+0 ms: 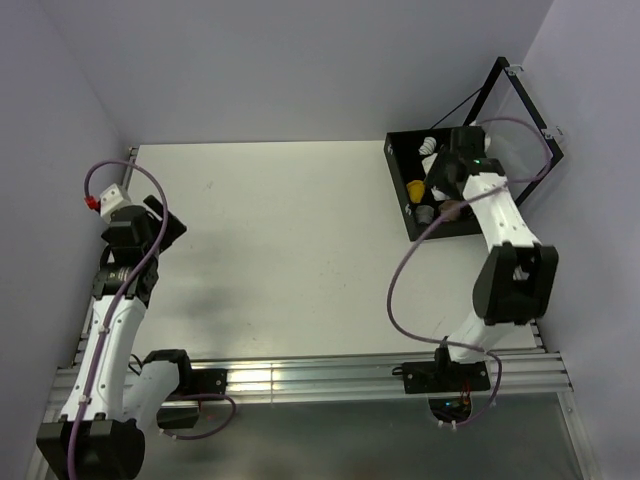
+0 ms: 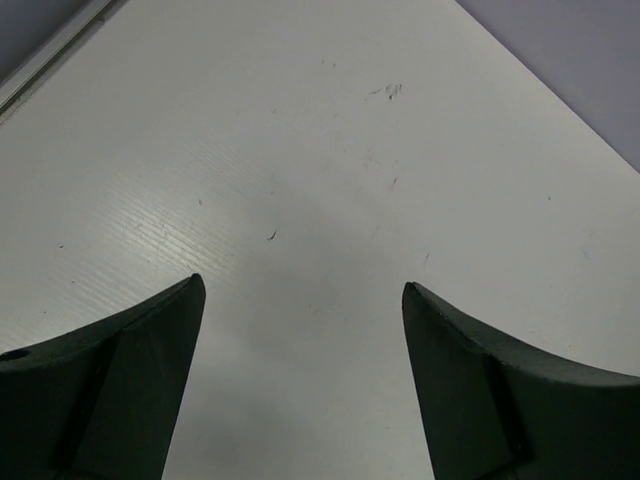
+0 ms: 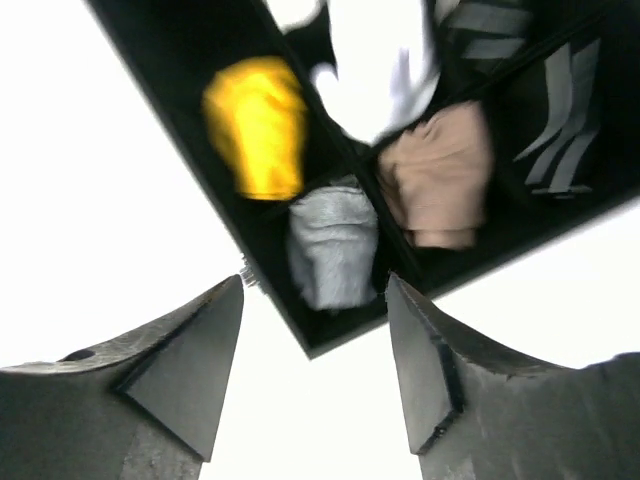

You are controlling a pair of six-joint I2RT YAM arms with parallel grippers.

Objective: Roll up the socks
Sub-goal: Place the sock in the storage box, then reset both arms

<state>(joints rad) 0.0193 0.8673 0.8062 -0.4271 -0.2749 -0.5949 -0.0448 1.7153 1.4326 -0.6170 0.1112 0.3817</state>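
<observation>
The grey sock [image 3: 333,245] lies bundled in a near compartment of the black divided box [image 3: 180,125], and the mustard-yellow sock [image 3: 257,125] is bundled in the compartment beside it. Both also show in the top view, the yellow one [image 1: 415,188] and the grey one [image 1: 425,213]. My right gripper [image 3: 315,330] is open and empty, hovering above the box's near corner, just short of the grey sock. My left gripper [image 2: 302,300] is open and empty above bare table at the far left [image 1: 150,225].
The black box [image 1: 400,195] stands at the table's right, with its clear, black-framed lid open at its right side. It also holds a white bundle [image 3: 385,75], a tan bundle [image 3: 440,180] and a black-and-white striped bundle [image 3: 560,110]. A metal rail [image 1: 300,375] runs along the near edge.
</observation>
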